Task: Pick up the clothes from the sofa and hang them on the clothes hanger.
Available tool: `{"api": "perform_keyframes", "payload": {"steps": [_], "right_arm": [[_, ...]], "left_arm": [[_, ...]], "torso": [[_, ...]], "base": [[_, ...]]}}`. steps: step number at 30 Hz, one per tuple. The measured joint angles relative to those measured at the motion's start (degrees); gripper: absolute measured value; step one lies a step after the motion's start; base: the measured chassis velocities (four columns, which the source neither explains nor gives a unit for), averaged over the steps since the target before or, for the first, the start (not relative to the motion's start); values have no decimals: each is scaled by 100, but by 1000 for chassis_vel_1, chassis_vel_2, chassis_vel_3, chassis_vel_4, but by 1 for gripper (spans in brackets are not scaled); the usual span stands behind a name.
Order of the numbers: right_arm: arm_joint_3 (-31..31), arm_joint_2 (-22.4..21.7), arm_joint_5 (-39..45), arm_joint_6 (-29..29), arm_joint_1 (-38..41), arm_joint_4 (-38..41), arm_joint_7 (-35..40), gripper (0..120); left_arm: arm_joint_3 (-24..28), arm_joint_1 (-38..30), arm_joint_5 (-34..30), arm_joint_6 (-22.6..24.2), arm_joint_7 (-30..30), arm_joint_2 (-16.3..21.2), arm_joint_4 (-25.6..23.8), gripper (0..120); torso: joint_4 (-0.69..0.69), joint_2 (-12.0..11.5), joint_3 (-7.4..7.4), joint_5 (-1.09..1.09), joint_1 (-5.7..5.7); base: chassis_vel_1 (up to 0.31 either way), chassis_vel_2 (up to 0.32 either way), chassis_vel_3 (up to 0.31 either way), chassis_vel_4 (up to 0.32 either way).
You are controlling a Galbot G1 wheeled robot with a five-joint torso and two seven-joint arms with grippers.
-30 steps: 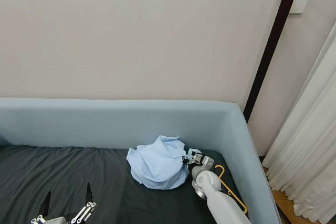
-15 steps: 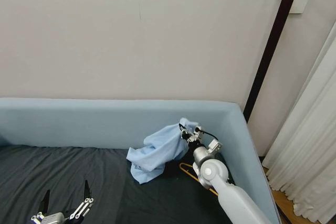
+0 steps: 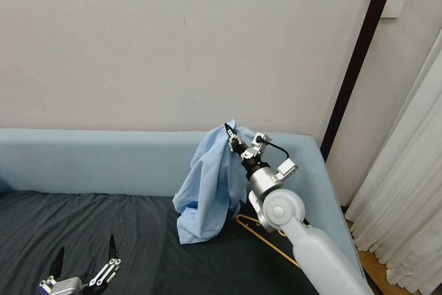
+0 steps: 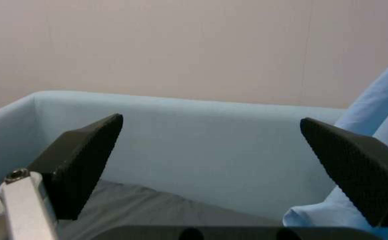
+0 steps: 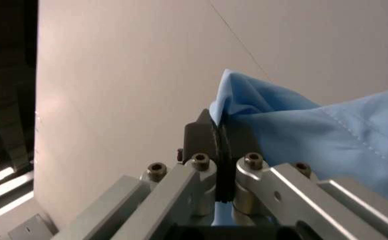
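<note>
Head view: the right claw [image 3: 231,135] pinches the blue shirt [image 3: 207,188] by its top fold. The shirt hangs straight down over the sofa [image 3: 103,160], with the orange hanger [image 3: 257,227] lying just beneath.
Left wrist view: the left claw [image 4: 210,120] is spread, well apart from the shirt.
Right wrist view: cloth is clamped between the pads.

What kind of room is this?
Likely a home-style living room or mock-up: a light blue sofa, white curtains beside it, an orange hanger on the seat. The right gripper holds up a blue shirt; the left gripper hangs open over the seat.
</note>
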Motion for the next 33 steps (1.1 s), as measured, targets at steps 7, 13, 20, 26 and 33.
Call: {"api": "perform_keyframes", "payload": {"steps": [7,13,20,26,33], "right_arm": [[389,-342,15,-59,62,738,129,0],[718,-756,70,-194,-89,1212,137,0],[890,-930,8,-217,-304,1288,46,0],[725,-866,-441,-218,-589,983,33,0],[-501,-179,-1498,180,-873,-546,-76,0]], "left_arm": [[32,-27,-12,-4,-7,19,-9,100],[175,-86,58,0,-3,-17,14,100],[302,-94,135,4,8,-40,38,100],[270,-90,130,7,11,1,43,100],[210,-28,126,-2,9,6,115,100]], "torso": [[-1,0,0,1,0],[-1,0,0,1,0],[0,0,0,1,0],[0,0,0,0,0],[1,0,1,0,0]], "base": [[0,0,0,0],[0,0,0,0],[0,0,0,0],[0,0,0,0],[0,0,0,0]]}}
